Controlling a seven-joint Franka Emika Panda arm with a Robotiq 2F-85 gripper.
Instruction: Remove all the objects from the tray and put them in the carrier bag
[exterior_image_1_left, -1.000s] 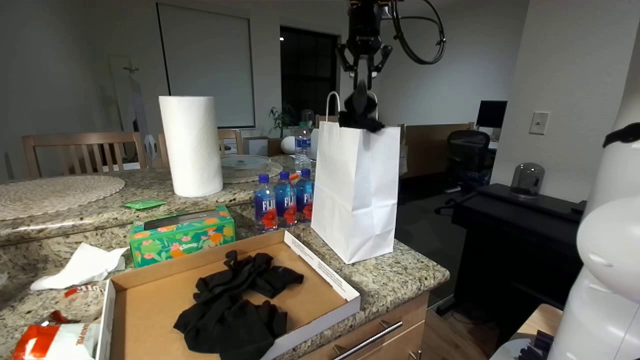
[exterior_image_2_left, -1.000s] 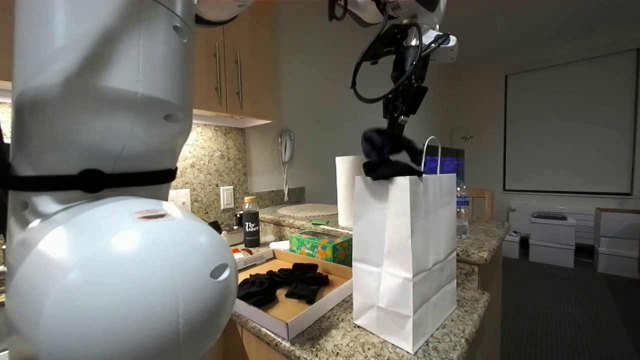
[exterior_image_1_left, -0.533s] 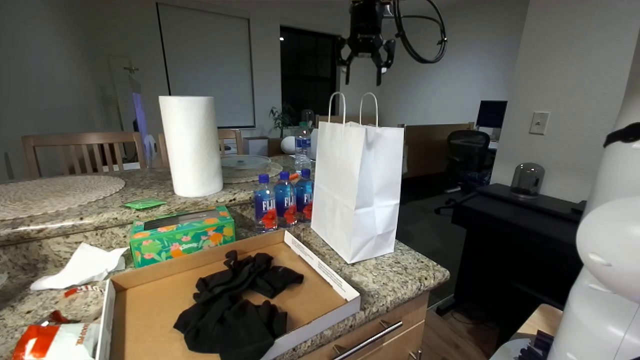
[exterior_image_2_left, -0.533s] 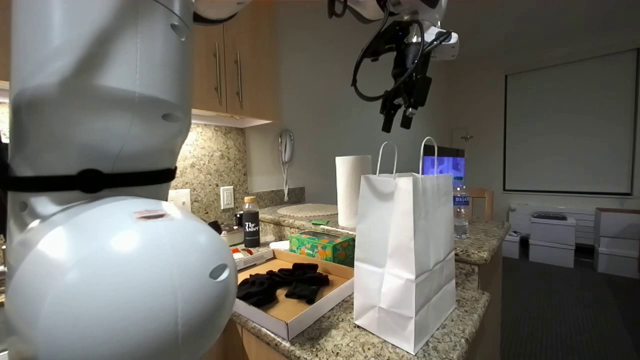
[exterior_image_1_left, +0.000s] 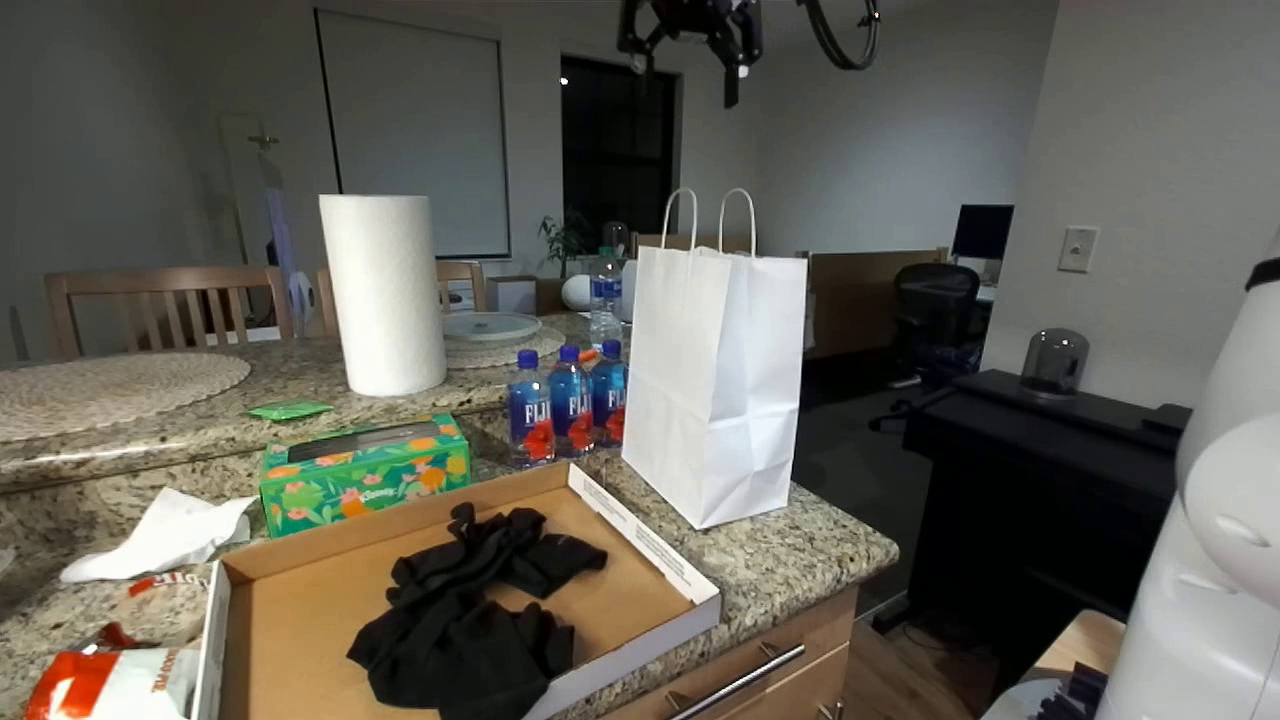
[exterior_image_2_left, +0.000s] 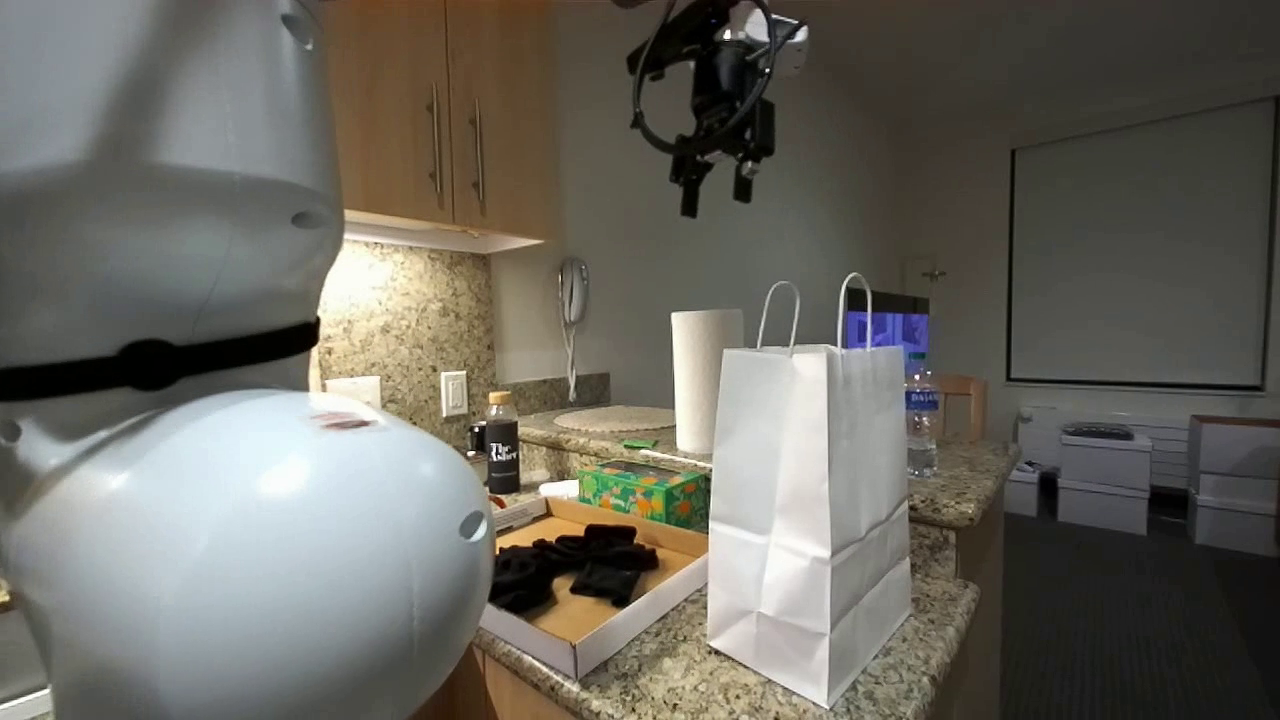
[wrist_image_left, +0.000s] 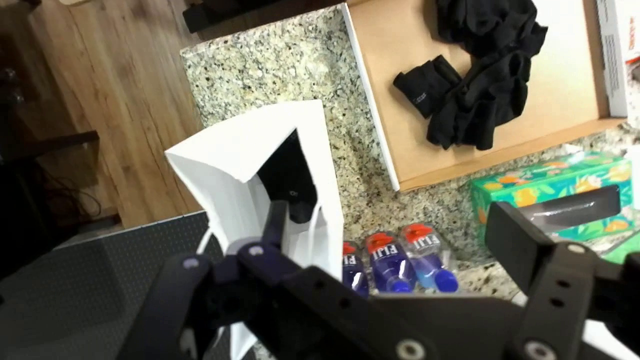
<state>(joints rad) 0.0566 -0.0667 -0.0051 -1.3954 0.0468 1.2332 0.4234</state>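
Observation:
A crumpled heap of black cloth pieces (exterior_image_1_left: 470, 650) lies in the cardboard tray (exterior_image_1_left: 290, 620), seen in all views. Beside the tray the white paper carrier bag (exterior_image_2_left: 780, 500) stands upright, its two handles up. Looking down into the bag's mouth, the wrist view shows a black cloth item (wrist_image_left: 290, 175) inside it. High above the counter, with its jaws spread wide and nothing between them, is my gripper (exterior_image_1_left: 689, 88). It hangs above and a little to the tray side of the bag in an exterior view (exterior_image_2_left: 716, 203). The bag's bottom is on the counter.
Three water bottles (exterior_image_1_left: 572, 405) stand close behind the bag. A green floral tissue box (exterior_image_1_left: 365, 475) borders the tray, and a tall paper towel roll (exterior_image_1_left: 385, 295) rises on the upper ledge. A red and white packet (exterior_image_1_left: 115, 680) sits past the tray. The counter's edge (exterior_image_1_left: 880, 550) is near the bag.
A second ago my gripper held a black cloth at the bag's mouth. It has opened, the cloth has dropped from it into the bag, and the gripper has risen and shifted toward the tray.

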